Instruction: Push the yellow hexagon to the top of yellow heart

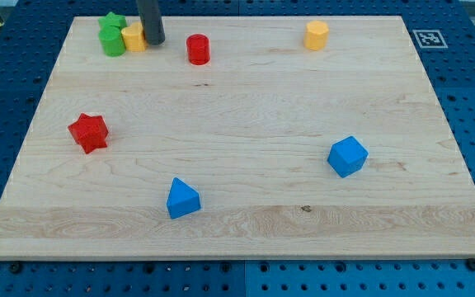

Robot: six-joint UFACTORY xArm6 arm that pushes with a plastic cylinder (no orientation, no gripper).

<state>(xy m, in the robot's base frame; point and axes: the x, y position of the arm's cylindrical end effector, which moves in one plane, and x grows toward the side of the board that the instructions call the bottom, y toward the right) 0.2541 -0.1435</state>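
Note:
The yellow hexagon (317, 35) stands near the view's top, right of centre. The yellow heart (134, 37) sits at the top left, touching a green cylinder (112, 41) on its left. A green star (111, 21) lies just above that cylinder. My tip (154, 41) rests right against the heart's right side, far to the left of the hexagon. The rod hides part of the heart's right edge.
A red cylinder (198, 49) stands just right of my tip. A red star (88, 132) lies at the left. A blue triangle (181, 199) sits at the bottom centre-left, a blue cube (347, 156) at the right. The wooden board (237, 239) ends at blue pegboard.

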